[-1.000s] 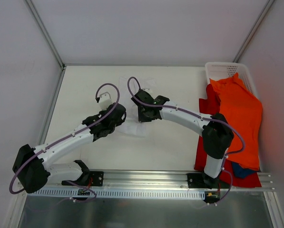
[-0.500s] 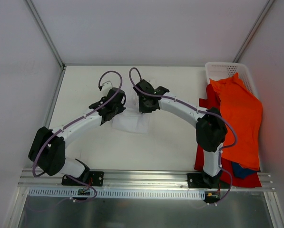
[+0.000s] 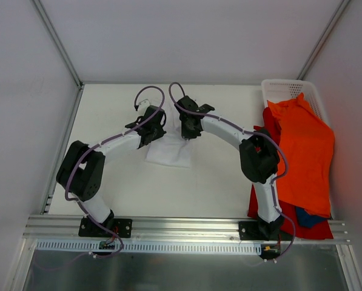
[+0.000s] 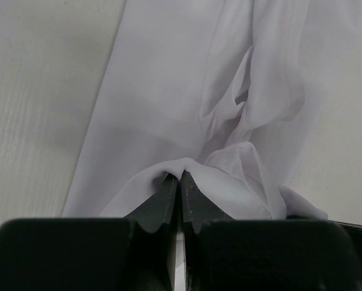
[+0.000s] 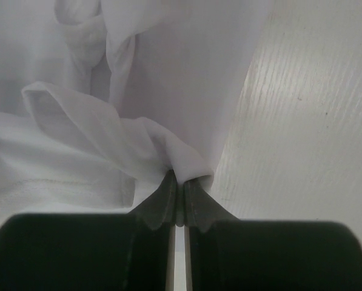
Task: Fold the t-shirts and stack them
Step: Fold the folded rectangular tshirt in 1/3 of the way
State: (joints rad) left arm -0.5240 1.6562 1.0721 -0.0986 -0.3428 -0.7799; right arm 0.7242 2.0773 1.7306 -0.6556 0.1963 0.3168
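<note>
Top external view: the white t-shirt (image 3: 168, 153) lies mid-table (image 3: 217, 179). My left fingers (image 4: 170, 193) and right fingers (image 5: 167, 193) each pinch tight on a fold of it. The orange t-shirt (image 3: 305, 151) and red t-shirt (image 3: 261, 130) lie at the right, by the basket (image 3: 278, 90).

Bright, even overhead light casts faint shadows on the surface (image 3: 217, 182). In the wrist views the white shirt (image 4: 168, 91) looks washed out.
</note>
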